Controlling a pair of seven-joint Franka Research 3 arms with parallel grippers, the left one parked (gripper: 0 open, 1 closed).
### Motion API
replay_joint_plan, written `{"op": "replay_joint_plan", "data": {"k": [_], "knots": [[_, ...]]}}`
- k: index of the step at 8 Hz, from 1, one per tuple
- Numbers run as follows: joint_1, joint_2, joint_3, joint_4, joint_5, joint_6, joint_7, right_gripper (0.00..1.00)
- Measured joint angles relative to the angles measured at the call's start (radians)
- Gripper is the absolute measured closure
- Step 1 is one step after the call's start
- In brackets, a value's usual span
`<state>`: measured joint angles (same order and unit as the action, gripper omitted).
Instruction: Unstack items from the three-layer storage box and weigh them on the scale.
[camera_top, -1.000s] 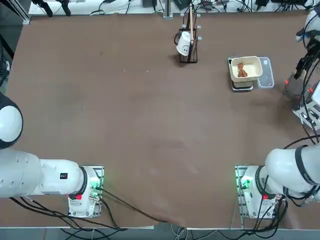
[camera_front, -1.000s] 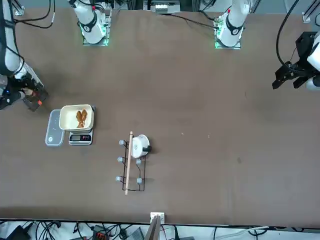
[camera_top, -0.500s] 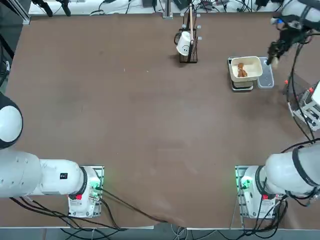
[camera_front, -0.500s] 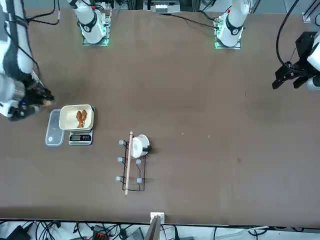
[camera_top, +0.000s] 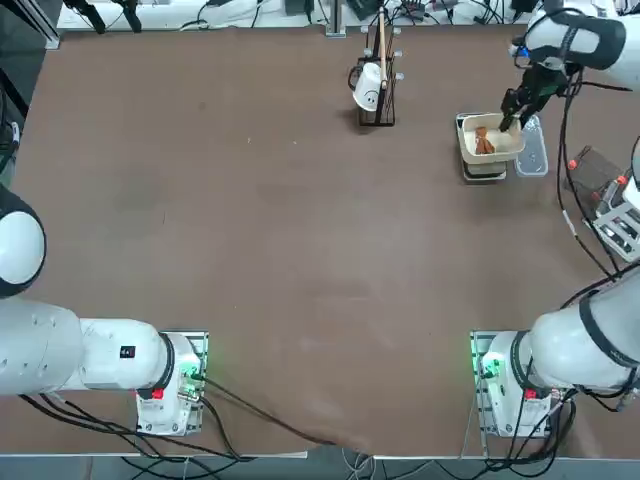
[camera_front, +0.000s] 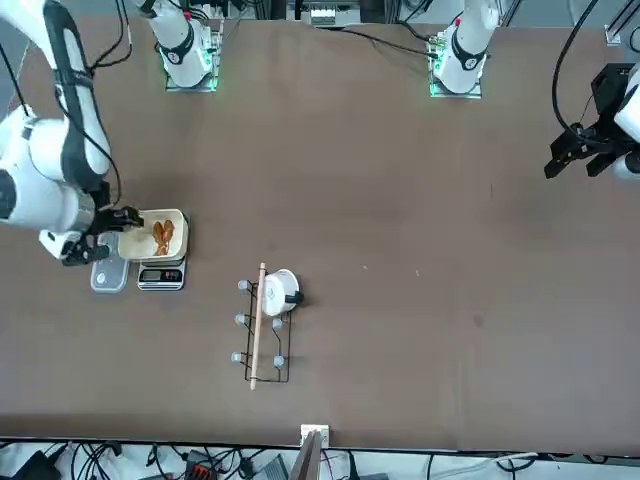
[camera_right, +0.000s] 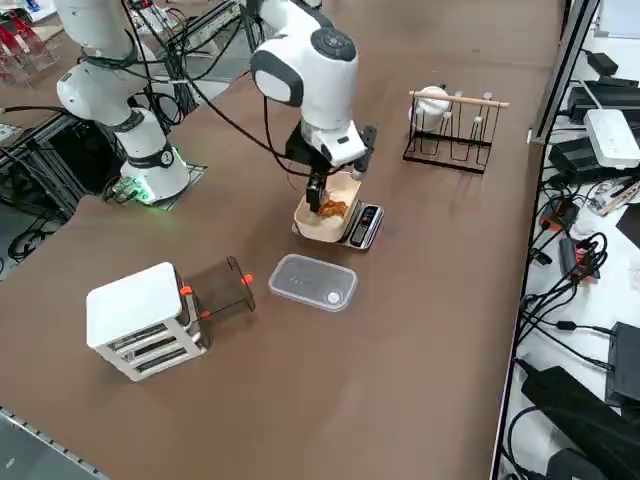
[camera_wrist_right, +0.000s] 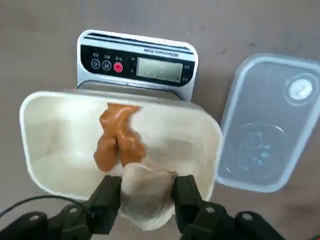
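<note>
My right gripper (camera_wrist_right: 145, 187) hangs just over the cream bowl (camera_wrist_right: 45, 110) on the scale (camera_wrist_right: 137, 65), shut on a pale tan item (camera_wrist_right: 145, 197) pinched between both fingers. A reddish-brown item (camera_wrist_right: 117, 140) lies in the bowl right beside the held one. From overhead, the gripper (camera_top: 510, 112) covers the bowl's upper right corner, and the brown item (camera_top: 484, 142) shows beside it. The three-layer storage box (camera_right: 140, 320) stands near the table's right edge, with a dark drawer (camera_right: 225, 285) lying pulled out beside it.
A clear plastic lid (camera_right: 312, 282) lies flat between the scale (camera_right: 366, 225) and the storage box. A black wire rack (camera_top: 375, 85) holding a white cup stands at the far edge, left of the scale.
The right arm has swung from the storage box at the table's right edge over to the bowl on the scale, bringing the pale tan item with it.
</note>
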<state>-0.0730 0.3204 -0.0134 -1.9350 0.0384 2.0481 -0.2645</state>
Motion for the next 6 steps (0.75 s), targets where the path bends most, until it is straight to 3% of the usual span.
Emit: {"op": "replay_joint_plan", "data": {"k": [2,3,4,6], "knots": [[0.01,0.002,0.0,0.003,0.0,0.024,0.023,0.3],[0.01,0.002,-0.001,0.005,0.0,0.021,0.023,0.12],[0.01,0.001,-0.005,0.007,0.0,0.012,0.017,0.01],[-0.008,-0.009,-0.023,0.013,-0.005,-0.034,-0.088,0.14]]}}
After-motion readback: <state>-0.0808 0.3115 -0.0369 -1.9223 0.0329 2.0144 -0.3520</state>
